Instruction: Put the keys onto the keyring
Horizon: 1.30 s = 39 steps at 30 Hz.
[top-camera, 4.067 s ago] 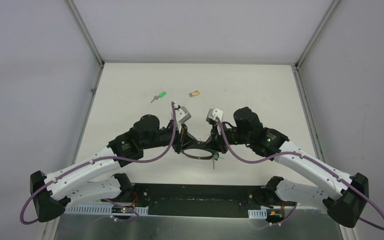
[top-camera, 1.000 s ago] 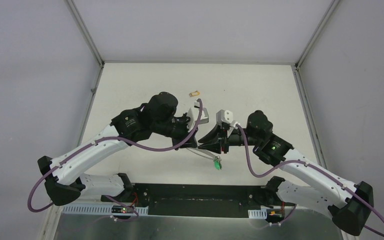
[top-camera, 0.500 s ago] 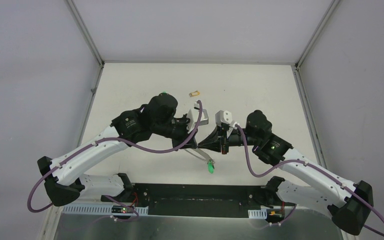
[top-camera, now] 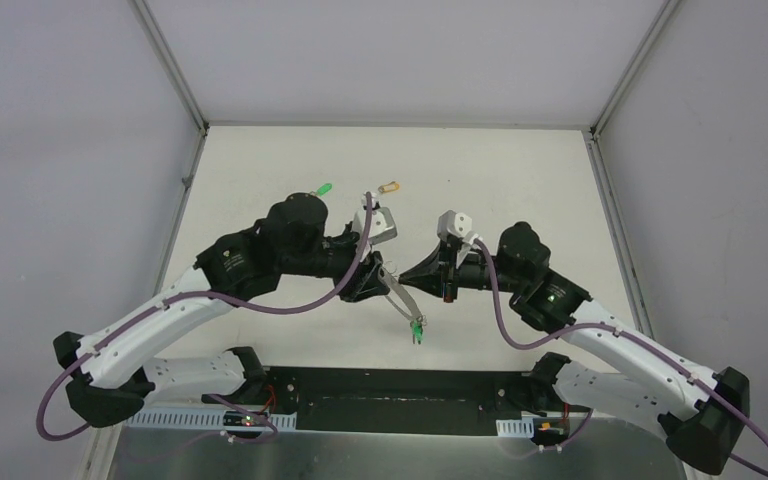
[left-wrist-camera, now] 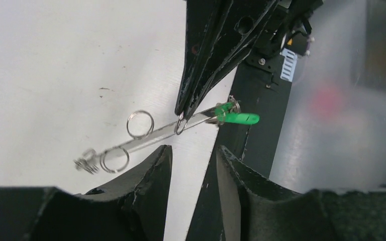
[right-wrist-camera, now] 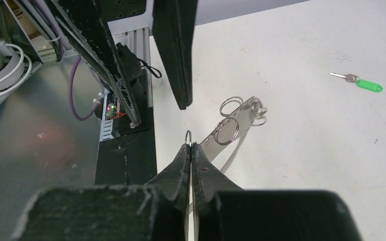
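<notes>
My right gripper is shut on a small split ring of the keyring, a flat grey metal band seen edge-on that carries several small rings. The band hangs slanted above the table's near edge. A green-headed key dangles from its low end. My left gripper is open just beside the band, with nothing between its fingers. A second green key and a yellow-tan key lie on the white table, beyond the arms.
A black base plate and a metal shelf with wiring run along the near edge under the grippers. Grey walls and slanted frame posts close in the table's sides and back.
My left gripper has opened, let go of the keyring and drawn back to the left, uncovering the green key on the table. The right gripper stays shut on the ring; the hanging key swung slightly.
</notes>
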Each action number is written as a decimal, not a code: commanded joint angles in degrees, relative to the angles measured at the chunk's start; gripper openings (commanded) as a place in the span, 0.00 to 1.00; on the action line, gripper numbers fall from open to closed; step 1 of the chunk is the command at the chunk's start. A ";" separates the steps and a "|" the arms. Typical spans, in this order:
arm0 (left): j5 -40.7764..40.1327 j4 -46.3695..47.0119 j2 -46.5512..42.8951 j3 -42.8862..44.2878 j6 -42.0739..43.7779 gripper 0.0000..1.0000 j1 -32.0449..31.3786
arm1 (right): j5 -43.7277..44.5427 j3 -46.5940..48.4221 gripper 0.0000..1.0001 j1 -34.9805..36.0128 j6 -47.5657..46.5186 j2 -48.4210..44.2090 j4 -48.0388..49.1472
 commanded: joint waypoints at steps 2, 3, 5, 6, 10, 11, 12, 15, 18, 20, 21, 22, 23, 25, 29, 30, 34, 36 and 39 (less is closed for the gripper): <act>-6.51 10.64 -6.31 -7.66 -8.89 0.40 0.11 | 5.99 -0.73 0.00 -0.17 8.10 -2.04 7.77; -6.45 13.58 -7.60 -9.77 -10.16 0.40 0.15 | 6.00 -1.26 0.00 -0.13 9.39 -2.21 9.68; -5.72 20.40 -10.23 -14.79 -12.45 0.43 0.16 | 6.03 -2.53 0.00 -0.13 11.67 -2.62 13.52; -4.56 24.40 -11.57 -17.27 -13.12 0.46 0.15 | 6.01 -3.16 0.00 -0.13 12.44 -2.81 15.19; -2.36 37.10 -14.50 -24.55 -14.50 0.51 0.10 | 5.38 -5.01 0.00 -0.13 14.47 -3.50 20.13; -2.13 38.99 -14.81 -25.93 -14.50 0.51 0.13 | 5.38 -5.51 0.00 -0.13 14.62 -3.59 21.33; -2.01 40.36 -15.00 -26.78 -14.38 0.52 0.14 | 4.41 -5.92 0.00 -0.07 15.41 -3.74 22.72; -2.25 43.06 -15.59 -28.68 -13.50 0.49 0.14 | 2.88 -6.95 0.00 -0.13 16.32 -4.06 25.64; -1.04 46.38 -16.05 -30.65 -12.53 0.43 0.13 | 1.44 -7.67 0.00 -0.13 16.66 -4.20 27.38; 0.01 48.29 -16.38 -31.69 -11.63 0.41 0.14 | 0.32 -8.11 0.00 -0.13 16.65 -4.20 28.94; 0.06 48.88 -16.58 -32.13 -11.51 0.41 0.01 | 0.01 -8.32 0.00 -0.13 16.66 -4.25 29.42; -0.26 49.26 -16.87 -32.61 -11.50 0.41 0.12 | -0.12 -8.43 0.00 -0.13 16.68 -4.28 29.68; -0.48 49.60 -17.18 -33.06 -11.45 0.41 0.08 | -0.11 -8.47 0.00 -0.13 16.68 -4.25 29.74; -0.92 50.59 -18.01 -34.04 -11.36 0.40 0.08 | -0.15 -8.45 0.00 -0.13 16.67 -4.37 29.82; -0.27 54.55 -19.83 -36.24 -10.93 0.33 0.13 | -0.50 -8.49 0.00 -0.12 16.73 -4.30 30.17; 0.45 55.43 -20.27 -36.64 -10.35 0.29 0.08 | -0.64 -8.49 0.00 -0.13 16.82 -4.29 30.25; 0.82 56.17 -21.30 -37.11 -9.51 0.29 0.12 | -1.76 -8.71 0.00 -0.12 17.07 -4.14 31.89; 1.11 56.11 -21.46 -36.99 -9.31 0.31 0.11 | -2.27 -8.65 0.00 -0.13 17.36 -3.89 32.41; 1.68 56.25 -21.30 -36.62 -9.05 0.32 0.11 | -2.94 -8.46 0.00 -0.12 17.75 -3.53 32.56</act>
